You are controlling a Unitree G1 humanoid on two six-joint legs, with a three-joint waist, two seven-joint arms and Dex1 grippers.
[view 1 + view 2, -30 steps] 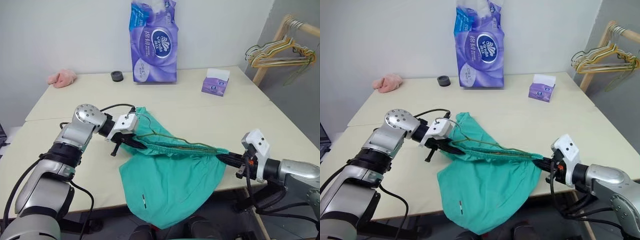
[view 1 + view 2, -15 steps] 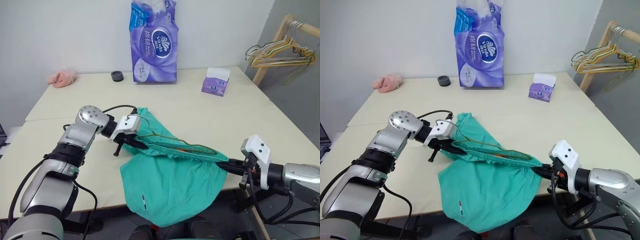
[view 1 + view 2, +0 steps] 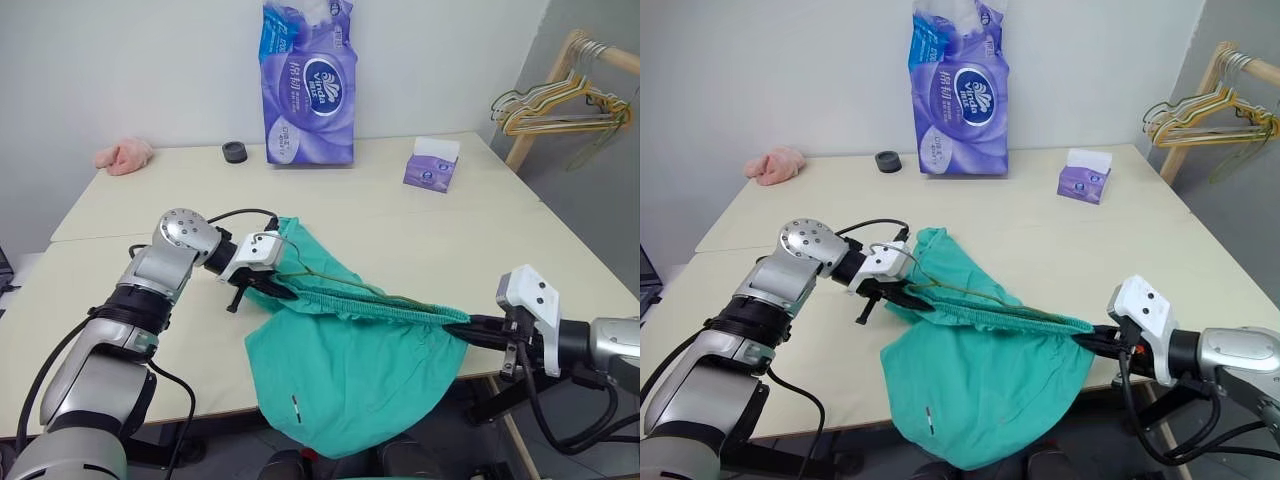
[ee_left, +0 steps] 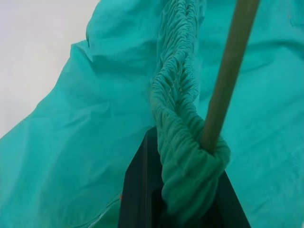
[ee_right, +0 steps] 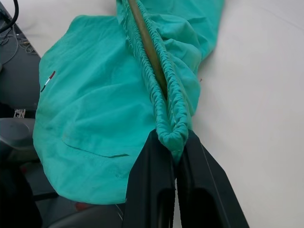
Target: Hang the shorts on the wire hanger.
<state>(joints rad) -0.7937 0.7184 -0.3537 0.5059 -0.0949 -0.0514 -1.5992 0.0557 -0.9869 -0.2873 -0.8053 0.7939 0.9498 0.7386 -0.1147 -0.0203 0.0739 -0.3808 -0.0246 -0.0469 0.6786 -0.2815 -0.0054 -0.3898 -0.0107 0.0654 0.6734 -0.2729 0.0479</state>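
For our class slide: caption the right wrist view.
Right gripper pinches the teal shorts by their waistband, the wire hanger running inside it.

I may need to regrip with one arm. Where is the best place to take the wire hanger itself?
Probably the bare wire arching above the waistband beside the left claw, approached from above. There the wire hanger stands clear of the shorts; along the stretched waistband toward the right claw it is wrapped in gathered fabric, so a grip there would catch cloth too.
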